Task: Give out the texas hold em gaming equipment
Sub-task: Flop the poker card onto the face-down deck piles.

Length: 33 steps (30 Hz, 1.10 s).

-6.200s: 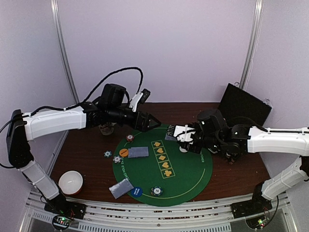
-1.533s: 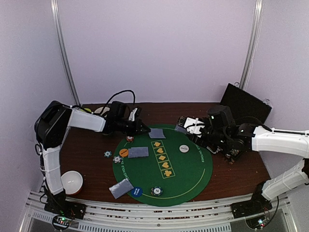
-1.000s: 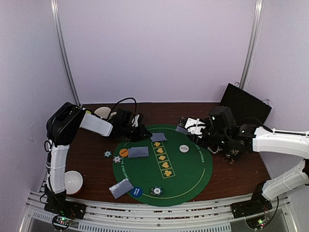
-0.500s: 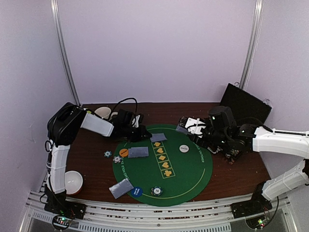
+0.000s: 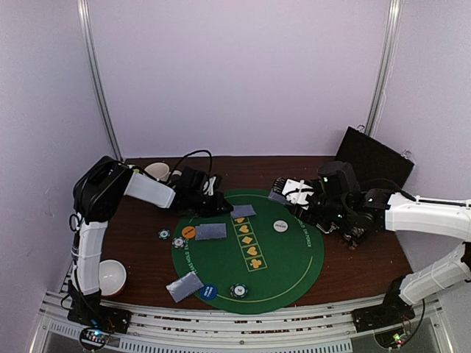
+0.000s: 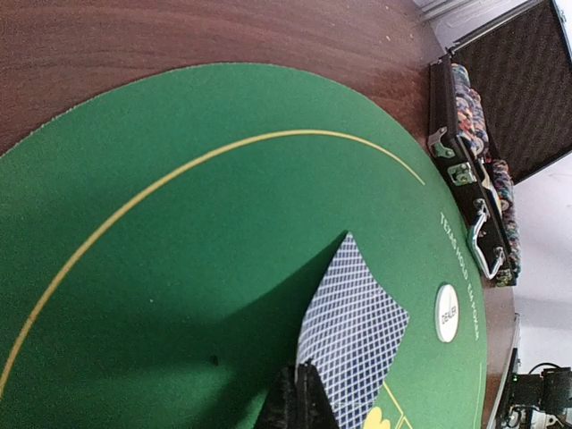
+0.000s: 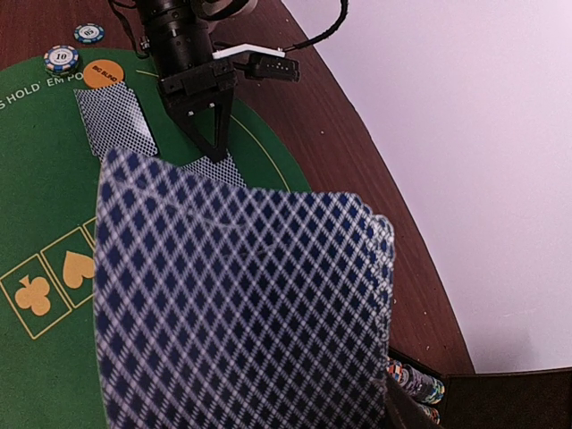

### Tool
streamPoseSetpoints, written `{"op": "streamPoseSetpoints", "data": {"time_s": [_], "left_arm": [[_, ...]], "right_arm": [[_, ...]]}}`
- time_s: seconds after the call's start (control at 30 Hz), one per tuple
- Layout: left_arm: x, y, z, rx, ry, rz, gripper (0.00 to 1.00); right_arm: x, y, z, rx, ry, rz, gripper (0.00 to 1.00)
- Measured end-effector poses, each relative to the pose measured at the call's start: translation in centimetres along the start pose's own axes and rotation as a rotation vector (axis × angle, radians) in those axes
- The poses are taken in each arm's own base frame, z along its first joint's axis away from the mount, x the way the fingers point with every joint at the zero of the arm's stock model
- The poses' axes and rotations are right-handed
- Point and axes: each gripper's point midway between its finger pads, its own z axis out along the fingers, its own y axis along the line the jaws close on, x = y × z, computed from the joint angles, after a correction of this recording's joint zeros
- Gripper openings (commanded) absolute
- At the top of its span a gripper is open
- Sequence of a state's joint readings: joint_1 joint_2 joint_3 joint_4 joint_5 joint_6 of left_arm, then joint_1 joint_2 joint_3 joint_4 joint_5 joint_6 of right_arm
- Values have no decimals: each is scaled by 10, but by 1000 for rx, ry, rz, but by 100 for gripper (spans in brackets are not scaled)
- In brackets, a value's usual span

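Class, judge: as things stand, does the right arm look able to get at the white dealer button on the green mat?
Probably yes: the dealer button lies uncovered nearby, though the right end effector is shut on a card stack.

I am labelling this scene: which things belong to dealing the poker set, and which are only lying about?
Job: card deck, pinched card, dealt cards, poker chips, dealer button, big-blind disc, blue disc, green mat, chip case.
Lying about: white bowl, mug.

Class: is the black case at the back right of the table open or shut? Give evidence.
Open: the black case has its lid raised, and rows of chips show inside.
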State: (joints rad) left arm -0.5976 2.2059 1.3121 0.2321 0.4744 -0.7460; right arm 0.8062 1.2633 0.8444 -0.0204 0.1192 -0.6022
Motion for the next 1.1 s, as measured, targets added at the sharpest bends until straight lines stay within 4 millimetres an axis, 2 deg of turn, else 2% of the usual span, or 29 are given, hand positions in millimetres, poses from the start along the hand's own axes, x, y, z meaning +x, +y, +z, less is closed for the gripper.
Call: {"op": "streamPoseSetpoints", "data": {"time_s": [0.9,1.0,1.1], "left_arm": [[1,8,1,-51,-8,-6,0],[0,4,0,-47,-12,13,0],[-7,-7,-6,-33,-29,79,0]], "right_arm": [[2,1,0,-4,7,-2,47],[2,1,0,-4,7,-3,47],[2,1,0,-5,8,-4,47]]}}
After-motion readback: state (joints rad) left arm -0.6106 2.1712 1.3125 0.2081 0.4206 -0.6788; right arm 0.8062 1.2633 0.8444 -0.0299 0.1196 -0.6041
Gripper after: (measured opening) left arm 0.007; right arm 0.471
